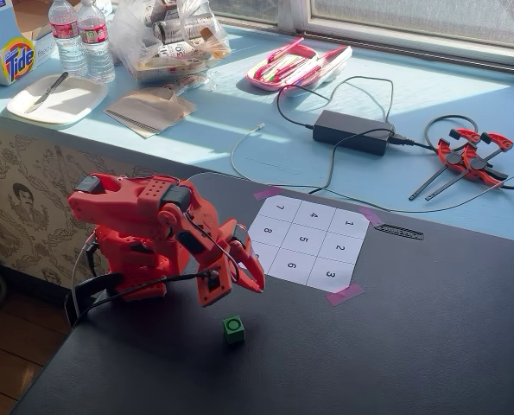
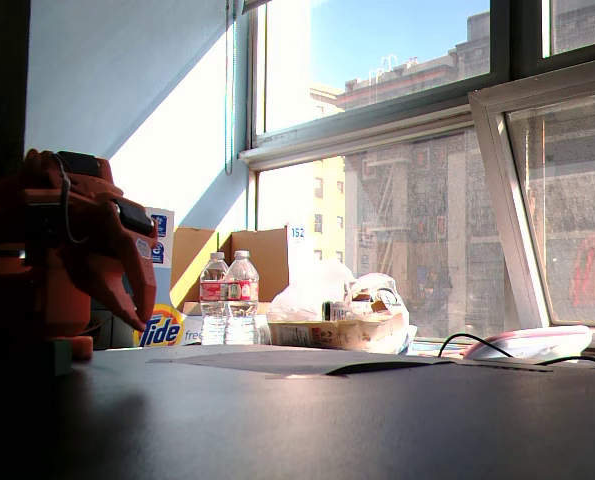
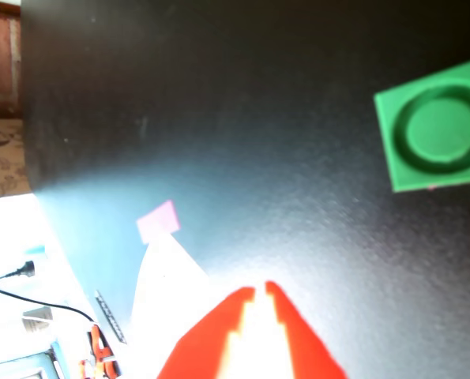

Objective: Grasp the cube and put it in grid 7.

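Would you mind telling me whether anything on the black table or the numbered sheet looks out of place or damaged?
Nothing looks damaged or spilled. The cube sits upright on the black table, off the numbered sheet and apart from the gripper. Grid 7 is bare, and the sheet's taped corners lie flat.

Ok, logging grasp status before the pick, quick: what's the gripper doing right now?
Gripper: fingers nearly closed and empty, above the mat; the cube sits free on the black table.
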